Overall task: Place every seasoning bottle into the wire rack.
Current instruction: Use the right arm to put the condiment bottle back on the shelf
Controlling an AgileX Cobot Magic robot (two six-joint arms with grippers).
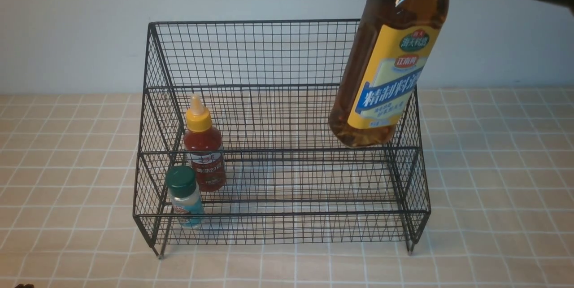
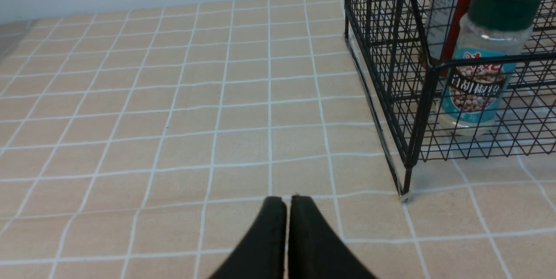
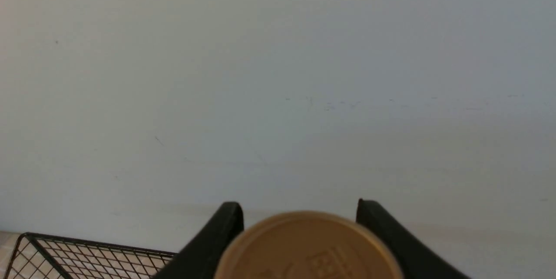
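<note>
Amber-brown and tilted, the tall bottle (image 1: 388, 59) hangs below the right tool (image 3: 299, 207), whose fingers are clenched on either side of the tan cap (image 3: 308, 244). The bottle's base swings toward the left arm's side and hovers over the end of the wire rack (image 1: 278, 54) nearest the right tool, clear of the mesh.

At the rack's far end from the right tool, 2 bottles are already housed. The green-capped shaker (image 1: 184, 198) stands on the lower tier, with the red sauce bottle (image 1: 204, 153) just behind it; on which tier the red one stands cannot be told.

The left tool (image 2: 286, 203) sits low over the table (image 1: 493, 167), fingers pressed together on nothing. The rack's corner leg is ahead of it and the shaker just beyond the mesh.

This looks like the last of 3 placements. Doing it well likely means bringing the bottle upright beneath the tool before lowering, since a slanted base could catch a rail. The open stretch of tier below the tool, well apart from the other 2 bottles, seems the safest spot. The tool should release only once the base sits flat, as a tall bottle held by its top may rock.

Beige tile pattern with white lines covers the flat table. A plain pale wall (image 1: 67, 23) closes the scene beyond the tool.
</note>
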